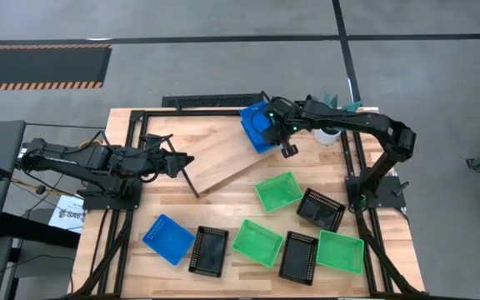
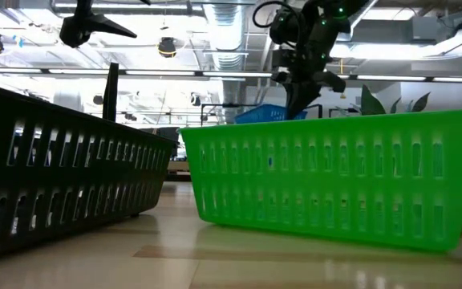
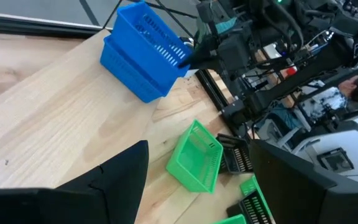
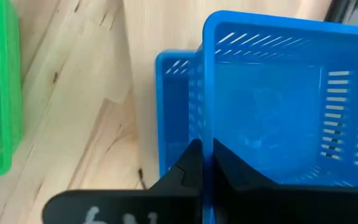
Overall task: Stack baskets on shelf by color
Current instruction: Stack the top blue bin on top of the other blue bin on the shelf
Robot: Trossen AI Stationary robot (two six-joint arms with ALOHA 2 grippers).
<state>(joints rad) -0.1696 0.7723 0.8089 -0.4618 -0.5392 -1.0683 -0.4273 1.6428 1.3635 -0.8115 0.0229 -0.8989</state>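
Now my right gripper (image 4: 207,163) pinches a blue basket's (image 4: 272,106) wall above another blue one (image 4: 176,112) on the shelf (image 1: 223,154). My left gripper (image 1: 182,162) waits open.

An industrial lab or workshop: a bare grey concrete floor (image 1: 223,67) with black-and-orange hazard striping (image 1: 40,82), exposed ceiling ducts (image 2: 223,24) and strip lights overhead, and a black-framed wooden counter (image 1: 223,154).

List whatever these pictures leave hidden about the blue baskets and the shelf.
- Lower blue basket: right wrist view, mostly covered by the held blue basket.
- Shelf: low view, blocked by the green basket.
- Third blue basket: only seen from above, sides unreadable.
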